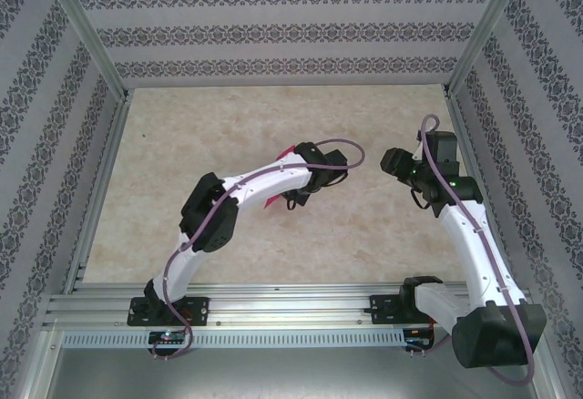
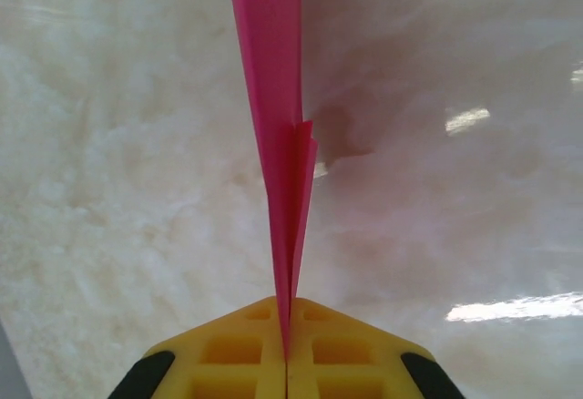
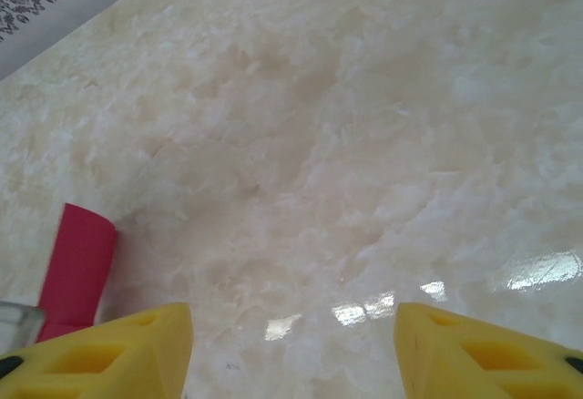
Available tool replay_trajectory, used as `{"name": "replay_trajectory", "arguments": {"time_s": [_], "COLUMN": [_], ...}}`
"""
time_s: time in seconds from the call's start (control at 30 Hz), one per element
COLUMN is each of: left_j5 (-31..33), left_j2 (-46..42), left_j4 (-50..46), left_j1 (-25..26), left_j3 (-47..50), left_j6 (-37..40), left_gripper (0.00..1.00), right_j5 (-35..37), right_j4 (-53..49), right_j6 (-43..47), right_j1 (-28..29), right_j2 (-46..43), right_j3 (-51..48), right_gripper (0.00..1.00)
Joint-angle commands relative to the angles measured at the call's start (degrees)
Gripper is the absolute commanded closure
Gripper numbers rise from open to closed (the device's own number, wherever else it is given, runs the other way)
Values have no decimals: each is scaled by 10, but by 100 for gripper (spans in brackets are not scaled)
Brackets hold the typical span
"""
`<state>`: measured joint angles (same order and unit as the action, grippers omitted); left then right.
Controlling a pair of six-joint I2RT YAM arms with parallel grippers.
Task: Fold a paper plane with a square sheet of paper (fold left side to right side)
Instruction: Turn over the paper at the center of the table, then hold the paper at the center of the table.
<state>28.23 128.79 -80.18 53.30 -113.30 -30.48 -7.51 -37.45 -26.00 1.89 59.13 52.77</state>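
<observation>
My left gripper (image 2: 288, 344) is shut on the magenta-pink paper plane (image 2: 273, 71), the square sheet of paper folded narrow. I see it edge-on, rising from between the yellow fingers (image 2: 228, 353) and held above the table. In the top view the left gripper (image 1: 305, 179) is near the table's middle, and pink paper (image 1: 284, 153) pokes out from behind the wrist. My right gripper (image 1: 392, 160) hovers to the right of it, apart from the paper. In the right wrist view it (image 3: 293, 326) stands open with bare table between its fingers (image 3: 137, 344). A pink end of the paper (image 3: 77, 262) shows at the left.
The table (image 1: 228, 126) is a pale marble-look surface. Patterned walls (image 1: 273, 25) with metal frame posts close it in at the back and both sides. An aluminium rail (image 1: 291, 303) carrying the arm bases runs along the near edge.
</observation>
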Motion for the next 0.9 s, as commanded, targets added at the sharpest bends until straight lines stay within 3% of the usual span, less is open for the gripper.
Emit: {"name": "replay_trajectory", "arguments": {"time_s": [0.0,0.23,0.37,0.47,0.57,0.7,0.87], "left_j5": [-72,-204,-289,-332,-368,-462,-489], "left_j2": [39,33,-24,-92,-165,-252,-326], "left_j4": [-20,59,125,188,260,389,494], "left_j1": [7,3,-19,-48,-91,-176,-248], "left_j3": [-36,-64,-40,21,112,261,401], "left_j6": [24,65,84,83,72,26,-20], "left_gripper": [83,57,52,51,43,40,33], "right_j5": [-7,-16,-72,-145,-200,-196,-188], "right_j4": [-3,-5,23,68,120,155,247], "right_j6": [-16,-25,-26,-38,-68,-77,-110], "right_j1": [-7,-11,-12,-11,5,90,176], "right_j2": [-13,-23,-13,9,51,144,270], "right_j3": [-16,-29,-31,-39,-49,-24,15], "right_gripper": [38,30,30,33,37,38,41]}}
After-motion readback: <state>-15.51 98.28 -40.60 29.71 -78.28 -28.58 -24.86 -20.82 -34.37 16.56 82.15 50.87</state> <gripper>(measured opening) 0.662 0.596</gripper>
